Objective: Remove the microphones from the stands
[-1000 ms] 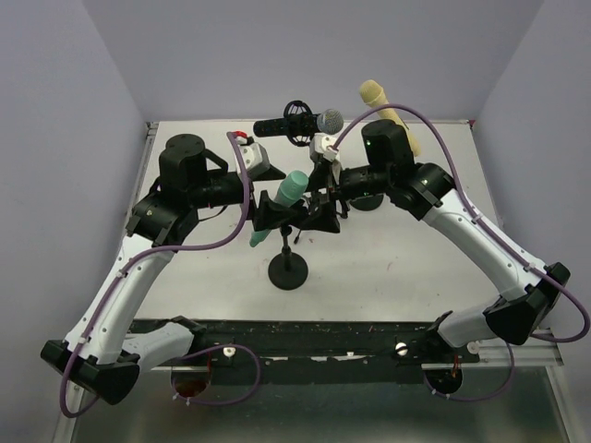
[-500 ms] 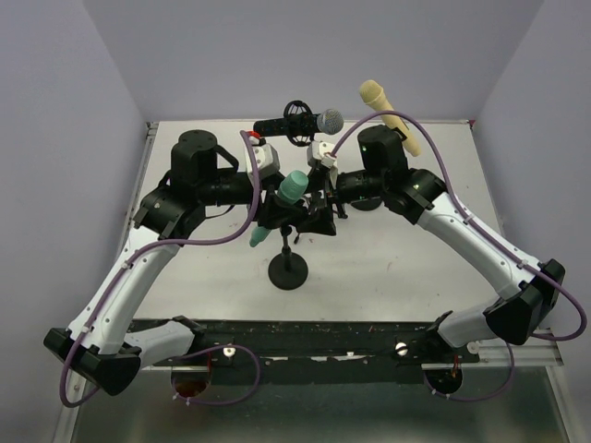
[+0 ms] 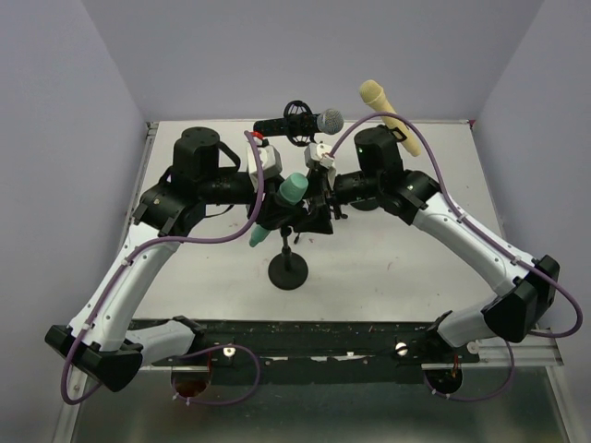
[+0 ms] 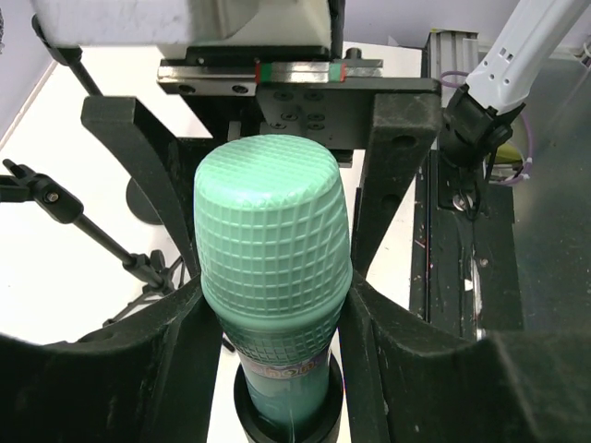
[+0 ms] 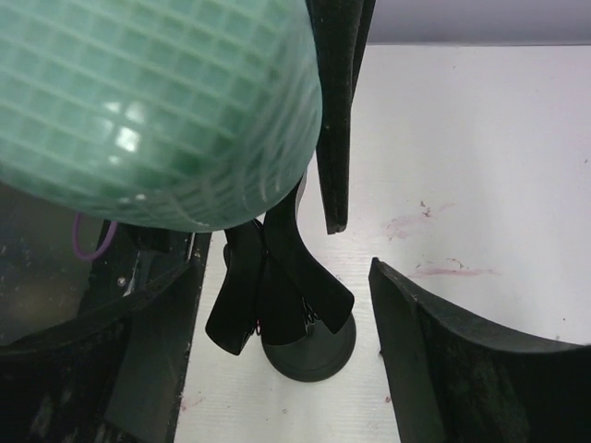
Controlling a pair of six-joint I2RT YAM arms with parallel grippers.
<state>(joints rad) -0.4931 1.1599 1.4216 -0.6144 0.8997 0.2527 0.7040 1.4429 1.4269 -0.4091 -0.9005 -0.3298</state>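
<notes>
A green microphone [image 3: 291,191] leans in the clip of a black stand with a round base [image 3: 287,273] at the table's middle. My left gripper [image 3: 277,210] comes in from the left. In the left wrist view its fingers press both sides of the microphone [image 4: 272,240] just under the gridded head, so the left gripper [image 4: 274,291] is shut on it. My right gripper [image 3: 314,208] faces it from the right. It stands open [image 5: 286,268] around the stand's clip handles [image 5: 277,295], apart from them, with the base [image 5: 309,355] below and the microphone head [image 5: 157,101] above.
A black microphone with a silver grille [image 3: 300,121] sits on another stand at the back. A yellow microphone [image 3: 388,115] leans at the back right. A thin tripod stand [image 4: 55,203] is behind my right gripper. The metal rail [image 3: 323,337] runs along the near edge.
Both arms have moved in toward the green microphone. The left jaws have narrowed from wide open onto its neck. The right jaws have narrowed slightly.
</notes>
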